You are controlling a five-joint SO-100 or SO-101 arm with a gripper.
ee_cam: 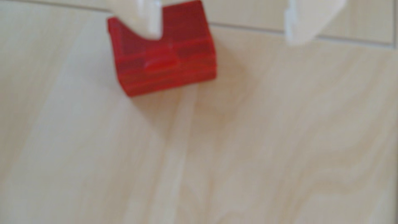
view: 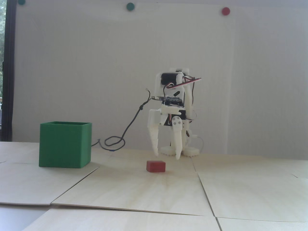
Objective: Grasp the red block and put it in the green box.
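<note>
Two white fingers are hanging spread above the red block (view: 156, 166) in the fixed view, the gripper (view: 167, 156) pointing down with nothing between its tips — this looks like the approach before the grasp. The block is lying on the pale wooden table (view: 144, 190), slightly left of the gap between the fingers, whose tips are hanging a little higher than its top and possibly farther back. The green box (view: 65, 144) is standing well apart to the left, its open top facing up. A black cable (view: 130, 125) is trailing from the arm down to the table behind, and the white wall (view: 96, 72) is carrying green magnets (view: 130, 6) and a red magnet (view: 225, 11).

In the wrist view, blurred, the gripper (ee_cam: 224, 38) is standing partly open and holding nothing; one fingertip (ee_cam: 150, 23) is overlapping the red block (ee_cam: 168, 64), the other is hanging off to the right over bare plywood (ee_cam: 193, 161) with a panel seam (ee_cam: 247, 28) behind. By my judgement the next move is calling for a sideways shift to centre the block, then a descent and a closing — otherwise one finger is likely landing on top of it
</note>
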